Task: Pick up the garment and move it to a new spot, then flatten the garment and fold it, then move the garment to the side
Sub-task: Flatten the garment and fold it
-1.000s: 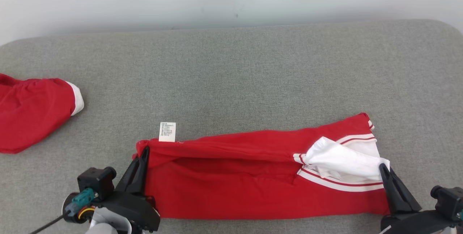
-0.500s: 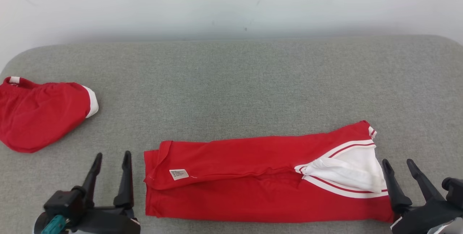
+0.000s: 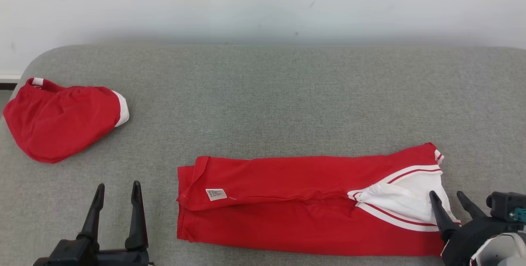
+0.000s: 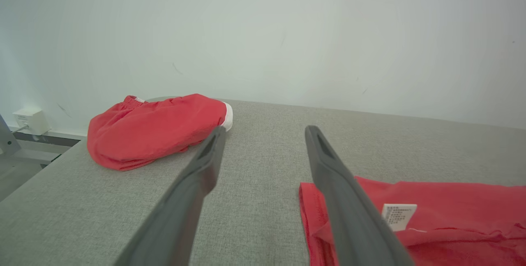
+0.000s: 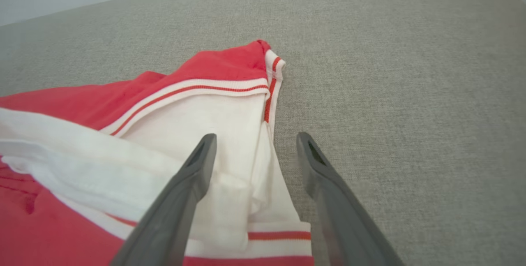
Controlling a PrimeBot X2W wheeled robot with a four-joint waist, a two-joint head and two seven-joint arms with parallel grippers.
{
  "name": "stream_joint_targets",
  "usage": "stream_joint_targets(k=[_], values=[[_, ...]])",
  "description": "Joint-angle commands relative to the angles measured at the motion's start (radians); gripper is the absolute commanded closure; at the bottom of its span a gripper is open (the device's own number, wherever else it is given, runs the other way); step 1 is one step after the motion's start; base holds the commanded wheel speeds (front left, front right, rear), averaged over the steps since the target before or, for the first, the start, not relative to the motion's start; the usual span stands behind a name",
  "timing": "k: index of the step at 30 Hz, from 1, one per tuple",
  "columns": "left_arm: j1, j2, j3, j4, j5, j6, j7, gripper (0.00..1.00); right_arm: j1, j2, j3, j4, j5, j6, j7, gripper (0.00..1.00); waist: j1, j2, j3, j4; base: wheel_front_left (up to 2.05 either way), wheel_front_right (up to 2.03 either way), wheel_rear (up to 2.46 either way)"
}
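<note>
"While both pairs of fingers stand apart with nothing between them, where does the garment (image 3: 287,212) lie?"

"Flat on the grey padded surface (image 3: 263,93), near the robot's edge. It's a long red band, already folded once lengthwise. Its long axis runs side to side, from one arm towards the other."

"Which arm is nearer?"

"The right gripper (image 3: 445,194). One finger hangs over the white panel (image 3: 407,200) at that short end, the other over bare grey. Whether it touches cloth I cannot tell. The left gripper (image 3: 118,184) stands beside the end with the label (image 3: 216,194), clear of it, with bare surface between."

"So the next fold?"

"Likely end over end along that axis. The left arm would first have to reach in to its right. The other red garment (image 3: 61,122) lies well apart, far left."
</note>
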Motion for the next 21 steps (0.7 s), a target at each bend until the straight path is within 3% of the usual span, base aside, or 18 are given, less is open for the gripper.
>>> stream_joint_targets(k=[1,11,12,13,14,21], values=[[0.021,-0.016,0.017,-0.001,0.017,-0.012,-0.003,0.00,-0.024,-0.001,0.012,0.035,0.006,-0.002,0.004,0.00,-0.0001,0.0000,0.004,0.008,0.00,0.00,0.00],[0.017,-0.058,0.050,0.018,0.059,-0.051,-0.003,0.00,-0.096,-0.004,0.097,0.194,0.034,-0.002,0.047,0.00,-0.0001,0.0000,0.015,0.029,0.00,0.00,0.00],[0.016,-0.060,0.052,0.020,0.059,-0.052,-0.003,0.00,-0.099,-0.003,0.113,0.202,0.040,-0.002,0.053,0.51,-0.0001,0.0000,0.014,0.031,0.00,0.00,0.00],[0.016,-0.062,0.055,0.022,0.061,-0.056,-0.003,0.00,-0.101,-0.002,0.132,0.210,0.050,-0.002,0.063,0.82,-0.0001,0.0000,0.013,0.031,0.00,0.00,0.00],[0.016,-0.063,0.059,0.024,0.063,-0.059,-0.003,0.00,-0.104,-0.002,0.145,0.216,0.062,-0.001,0.068,1.00,-0.0001,0.0000,0.013,0.031,0.00,0.00,0.00],[0.029,-0.070,0.076,0.033,0.073,-0.068,-0.003,0.00,-0.136,-0.047,0.183,0.265,0.121,-0.003,0.055,1.00,-0.0001,0.0000,-0.003,0.020,0.00,0.00,0.00]])
